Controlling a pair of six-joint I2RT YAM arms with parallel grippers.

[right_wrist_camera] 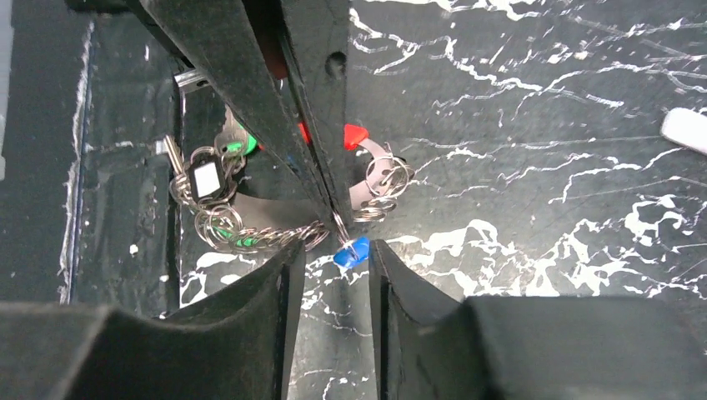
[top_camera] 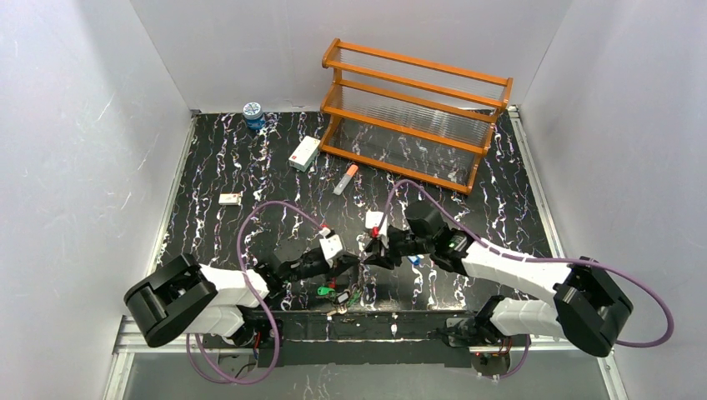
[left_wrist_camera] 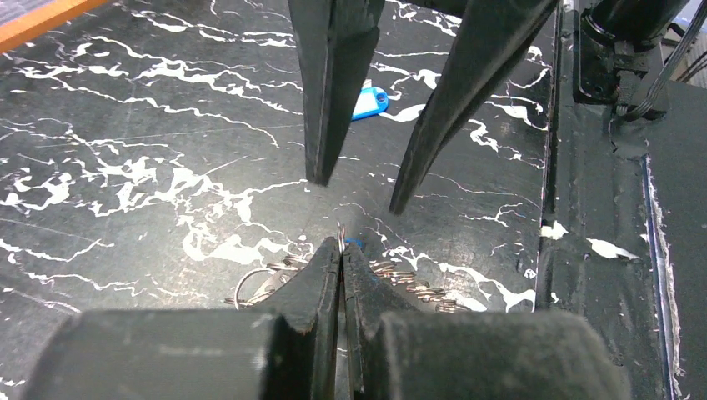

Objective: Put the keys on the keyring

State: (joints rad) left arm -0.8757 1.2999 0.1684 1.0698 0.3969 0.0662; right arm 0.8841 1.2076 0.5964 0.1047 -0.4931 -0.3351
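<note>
My left gripper (left_wrist_camera: 342,250) is shut on a thin silvery wire ring (left_wrist_camera: 340,233), which I take for the keyring; the ring also shows in the right wrist view (right_wrist_camera: 339,223). A small blue key head (right_wrist_camera: 351,252) hangs at that ring. My right gripper (right_wrist_camera: 335,250) is open, its tips on either side of the blue head, not closed on it. A chain of small rings (right_wrist_camera: 250,235) leads to green-headed keys (right_wrist_camera: 238,148) and a black tag (right_wrist_camera: 203,177). In the top view both grippers (top_camera: 357,265) (top_camera: 368,252) meet tip to tip near the table's front edge.
A red tag (right_wrist_camera: 356,135) with rings lies beside the left fingers. A blue key tag (left_wrist_camera: 369,102) lies partly under the right gripper. At the back stand an orange rack (top_camera: 413,112), an orange-and-white tube (top_camera: 345,179), a small box (top_camera: 304,153) and a blue jar (top_camera: 253,114).
</note>
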